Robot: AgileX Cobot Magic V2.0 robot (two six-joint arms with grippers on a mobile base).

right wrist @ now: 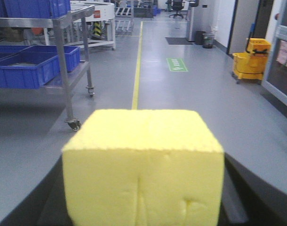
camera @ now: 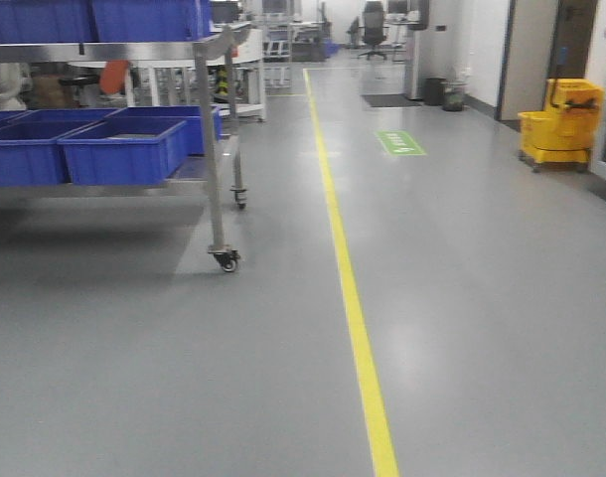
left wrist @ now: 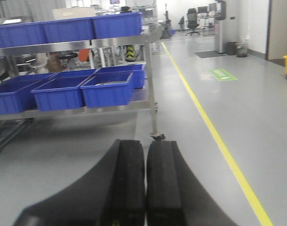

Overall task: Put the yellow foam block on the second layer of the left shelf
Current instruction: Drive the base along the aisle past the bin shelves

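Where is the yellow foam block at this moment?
The block fills the lower centre of the right wrist view, held in the right gripper, with the shelf cart ahead on its left.

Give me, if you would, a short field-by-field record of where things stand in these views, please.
Block: yellow foam block clamped in the right gripper, not on any shelf
Left arm: left gripper shut, holding nothing
Shelf: wheeled steel shelf ahead to the left, blue bins on two levels
Floor: yellow line running ahead; yellow mop bucket far right
Status: block not yet placed
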